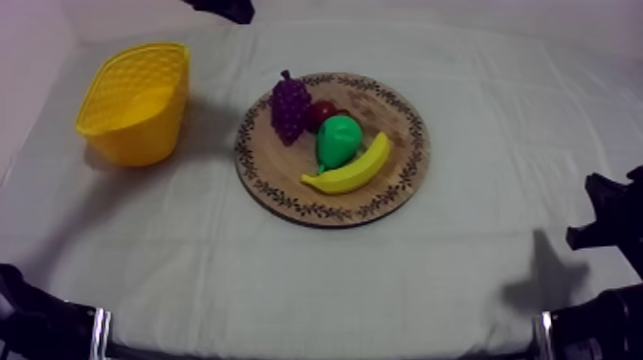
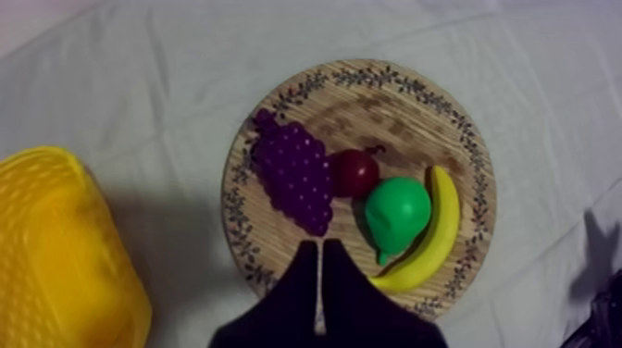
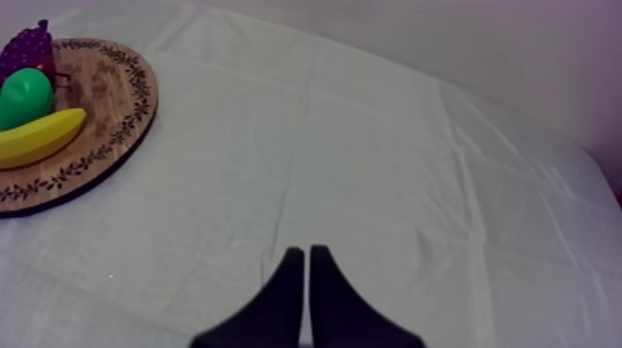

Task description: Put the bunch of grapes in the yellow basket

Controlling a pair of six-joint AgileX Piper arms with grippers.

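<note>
- Black and two-fingered, the left gripper (image 2: 320, 248) had its fingers pressed together into a narrow wedge with nothing between them. It was poised above the rim of the round wooden board with the patterned rim (image 2: 389, 106).
- Just past the gripper's tip lay the purple bunch of grapes (image 2: 294, 180). It was on the board, on the side nearer the basket, and its stem end reached the patterned rim.
- A small red fruit (image 2: 354, 173) touched the side of the grapes.
- Beside the red fruit sat a green toy pear (image 2: 398, 213), resting against a yellow toy banana (image 2: 435, 236) that curved along the board's side away from the basket.
- Off the board, on the grey-white cloth (image 2: 139, 74), the yellow latticed basket (image 2: 55, 250) stood upright, near the board but not touching it.
- The right gripper (image 3: 304, 250) was likewise drawn into a narrow wedge and gripped nothing. It hung over bare cloth, well apart from the board and the fruit, and in the top view it sat low at the table's right side.
</note>
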